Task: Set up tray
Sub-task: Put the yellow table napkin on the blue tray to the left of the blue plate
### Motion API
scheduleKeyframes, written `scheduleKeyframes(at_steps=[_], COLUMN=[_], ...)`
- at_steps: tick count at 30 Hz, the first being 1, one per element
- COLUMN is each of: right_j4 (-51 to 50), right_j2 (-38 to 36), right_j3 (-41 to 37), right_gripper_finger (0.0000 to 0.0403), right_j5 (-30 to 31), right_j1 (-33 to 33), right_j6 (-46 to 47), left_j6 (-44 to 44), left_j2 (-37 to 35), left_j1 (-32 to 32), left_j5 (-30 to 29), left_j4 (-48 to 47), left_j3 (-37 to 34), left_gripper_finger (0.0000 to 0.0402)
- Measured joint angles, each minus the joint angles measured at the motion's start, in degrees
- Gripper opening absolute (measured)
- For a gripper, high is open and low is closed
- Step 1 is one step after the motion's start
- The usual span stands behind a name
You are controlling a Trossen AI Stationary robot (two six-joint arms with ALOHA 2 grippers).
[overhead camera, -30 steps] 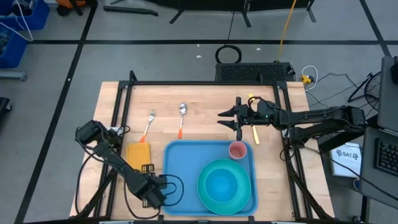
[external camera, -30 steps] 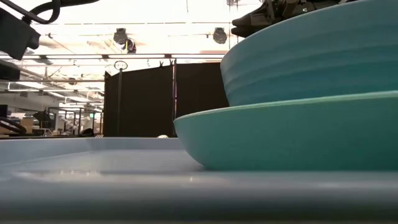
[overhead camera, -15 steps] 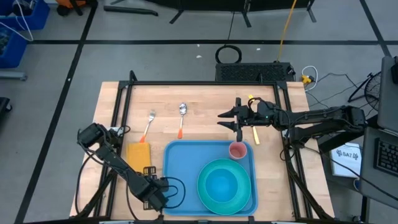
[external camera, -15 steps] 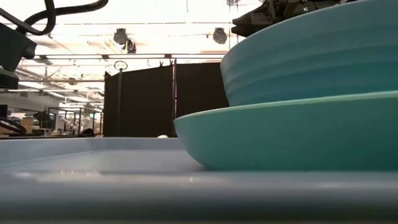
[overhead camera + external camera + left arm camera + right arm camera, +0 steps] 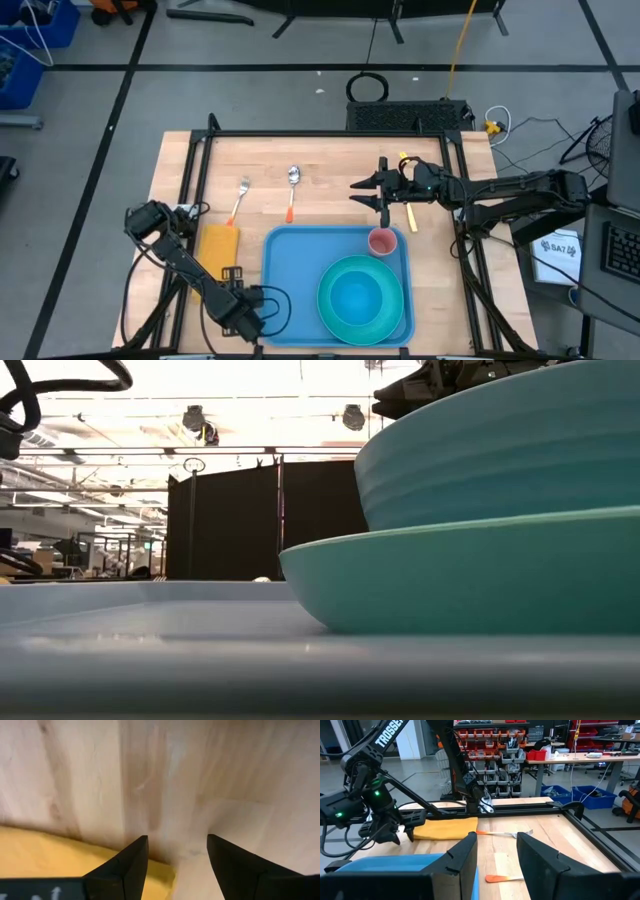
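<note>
The blue tray (image 5: 290, 270) lies at the table's near edge. It carries a turquoise bowl (image 5: 358, 295) on a plate (image 5: 450, 580) and a pink cup (image 5: 382, 241). The yellow-orange napkin (image 5: 220, 246) lies flat just left of the tray. My left gripper (image 5: 235, 272) is open between napkin and tray, pointing down at bare wood by the napkin's corner (image 5: 150, 870); its fingers (image 5: 132, 857) touch nothing. My right gripper (image 5: 362, 192) is open and hovers over the table beyond the tray's far rim.
A fork (image 5: 240, 200) and a spoon (image 5: 292, 190), both orange-handled, lie on the wood beyond the tray and napkin. A yellow-handled utensil (image 5: 408, 213) lies under the right arm. A black frame (image 5: 320, 134) rims the table. Bare wood stretches along the far side.
My left arm has shifted a little toward the table's left edge and has slid out of the low view. Its gripper stays low beside the napkin. The right arm and all the objects but the slightly shifted napkin have kept still.
</note>
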Motion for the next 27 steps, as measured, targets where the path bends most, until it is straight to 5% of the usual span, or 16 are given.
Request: scheduleKeyframes(at_steps=[27], right_j4=[0.0], right_j2=[0.0], right_j3=[0.0], right_gripper_finger=[0.0132], right_j5=[-0.13], right_j1=[0.0], right_j6=[-0.2], left_j6=[-8.53], left_j2=[0.24], left_j1=[-0.26], left_j5=[4.77], left_j4=[-4.33], left_j3=[-0.87], left_gripper_finger=[0.0207])
